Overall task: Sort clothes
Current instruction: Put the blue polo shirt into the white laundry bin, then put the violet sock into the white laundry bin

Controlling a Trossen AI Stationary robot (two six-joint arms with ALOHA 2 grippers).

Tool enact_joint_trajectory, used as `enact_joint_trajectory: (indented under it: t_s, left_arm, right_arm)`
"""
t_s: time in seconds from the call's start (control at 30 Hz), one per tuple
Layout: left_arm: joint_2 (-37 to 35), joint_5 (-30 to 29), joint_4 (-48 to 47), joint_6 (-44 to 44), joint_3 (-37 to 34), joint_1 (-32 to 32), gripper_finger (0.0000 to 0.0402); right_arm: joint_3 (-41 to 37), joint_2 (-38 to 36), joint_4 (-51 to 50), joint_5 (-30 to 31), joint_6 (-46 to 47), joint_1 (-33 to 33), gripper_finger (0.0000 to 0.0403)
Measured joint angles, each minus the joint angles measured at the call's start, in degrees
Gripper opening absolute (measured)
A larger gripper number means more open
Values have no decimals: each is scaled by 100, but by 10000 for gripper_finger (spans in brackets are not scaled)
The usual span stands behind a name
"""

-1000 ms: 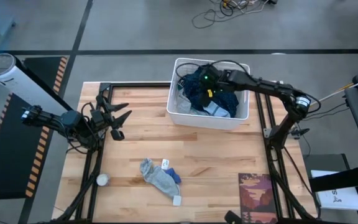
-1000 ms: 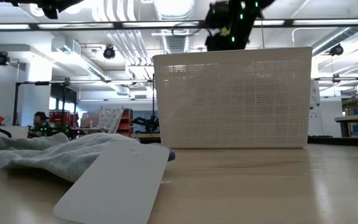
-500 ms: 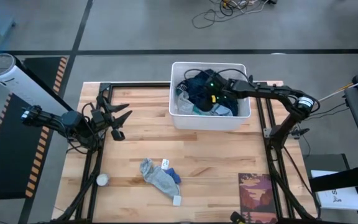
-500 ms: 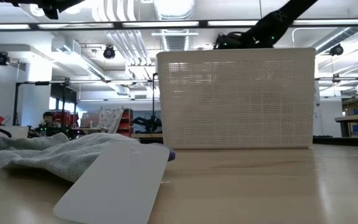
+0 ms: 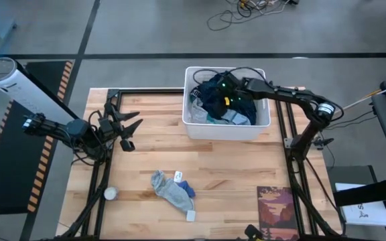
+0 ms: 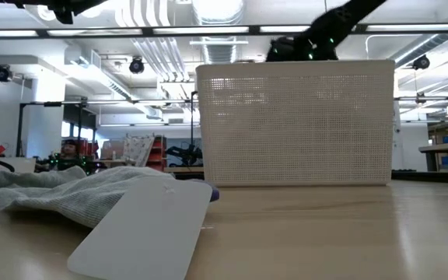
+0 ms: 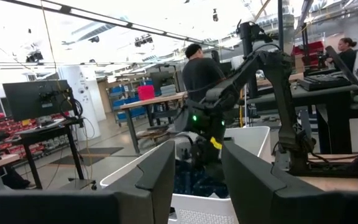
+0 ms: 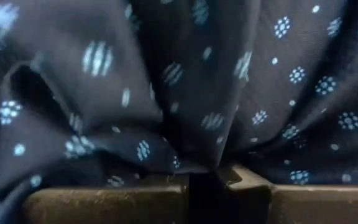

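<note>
Dark blue dotted garment (image 8: 185,81) in the white basket (image 5: 191,124), upper centre of the high view, pinched by the clenched right gripper (image 5: 225,94) among other clothes (image 5: 233,118). Grey garment (image 5: 169,191) with small socks lies on the wooden worktop (image 5: 226,161), lower centre. Left gripper (image 5: 131,131), centre left, hangs half-parted, grasping nothing. Dark red mat (image 5: 277,211), lower right.

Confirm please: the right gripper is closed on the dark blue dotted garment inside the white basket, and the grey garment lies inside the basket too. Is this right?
Not quite. The grey garment lies on the wooden table, outside the white basket, as the high view shows. The rest holds: the right gripper is closed on the dark blue dotted garment inside the basket.
</note>
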Motion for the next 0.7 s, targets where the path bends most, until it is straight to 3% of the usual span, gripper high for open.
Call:
enact_joint_trajectory:
  t_s: [0.17, 0.5, 0.7]
  left_arm:
    - [0, -1, 0, 7, 0, 1, 116]
    - [0, 0, -2, 3, 0, 1, 138]
    - [0, 1, -2, 0, 0, 1, 149]
  right_arm:
    - [1001, 2, -836, 408, -104, 190, 26]
    - [2785, -2, -2000, 503, -302, 811, 154]
    - [3475, -11, -2602, 467, -432, 1562, 210]
